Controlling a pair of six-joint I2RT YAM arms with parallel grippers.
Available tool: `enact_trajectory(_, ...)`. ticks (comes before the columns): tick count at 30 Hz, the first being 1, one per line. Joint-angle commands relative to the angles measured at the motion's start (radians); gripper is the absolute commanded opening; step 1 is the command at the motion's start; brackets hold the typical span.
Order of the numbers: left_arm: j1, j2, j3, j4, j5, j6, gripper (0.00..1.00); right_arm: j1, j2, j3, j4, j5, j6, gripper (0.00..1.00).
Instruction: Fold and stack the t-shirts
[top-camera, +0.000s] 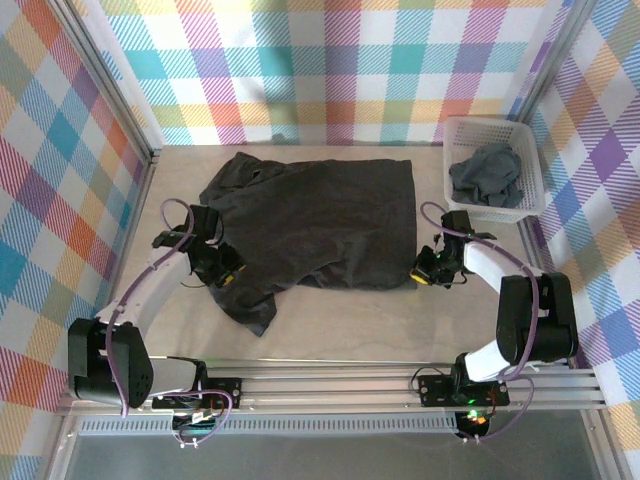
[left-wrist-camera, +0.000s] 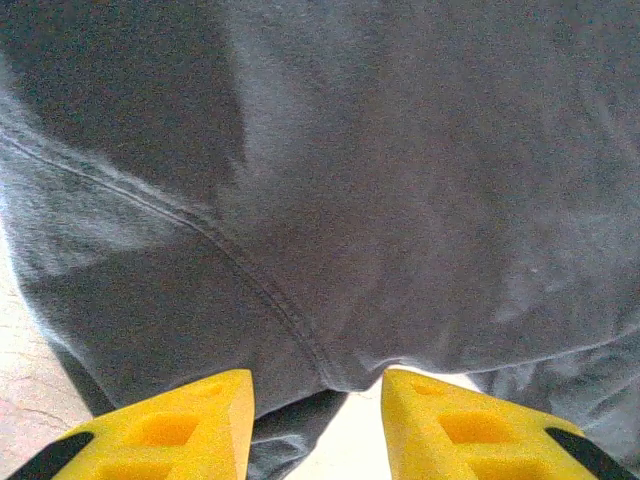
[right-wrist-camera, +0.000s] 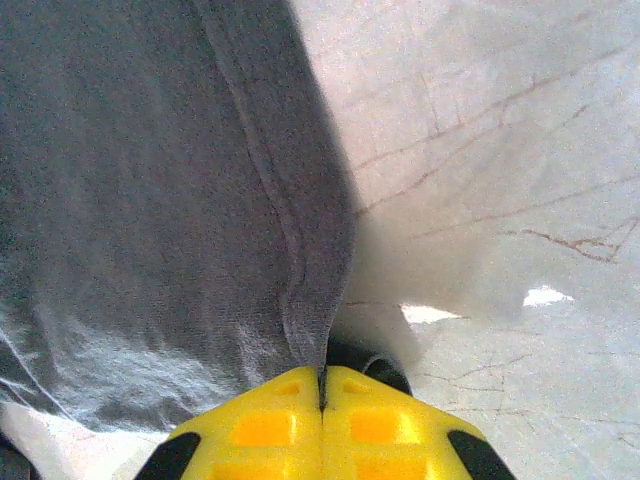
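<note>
Top camera looks down on the spread t-shirt (top-camera: 320, 225) from above its near side; left wrist camera sits close over its left edge, right wrist camera close over its right corner

There were two dark t-shirts, one spread t-shirt (top-camera: 320, 220) on the one table (top-camera: 340, 330) and one crumpled t-shirt (top-camera: 487, 178) inside the one white lattice basket (top-camera: 485, 121), and three checked walls (top-camera: 320, 60) were counted around the table. There were two robot arms, the left arm (top-camera: 150, 290) and the right arm (top-camera: 520, 300), and therefore two grippers, the left gripper (top-camera: 226, 274) and the right gripper (top-camera: 424, 270). Each gripper had two yellow fingertips (left-wrist-camera: 180, 430), so four in all.
</note>
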Motion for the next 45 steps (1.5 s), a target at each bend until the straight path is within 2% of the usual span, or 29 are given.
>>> enact_trajectory(1,0.004,-0.021,0.012,0.016,0.032,0.009,0.38,-0.008,-0.03,0.054,-0.019,0.02,0.004,0.0)
enact_trajectory(10,0.004,-0.024,0.017,0.01,0.021,0.01,0.38,-0.014,0.019,0.173,-0.092,0.048,0.013,0.0)
enact_trajectory(45,0.004,-0.049,0.012,-0.013,-0.026,0.008,0.37,-0.021,0.49,0.623,-0.134,0.11,0.076,0.0)
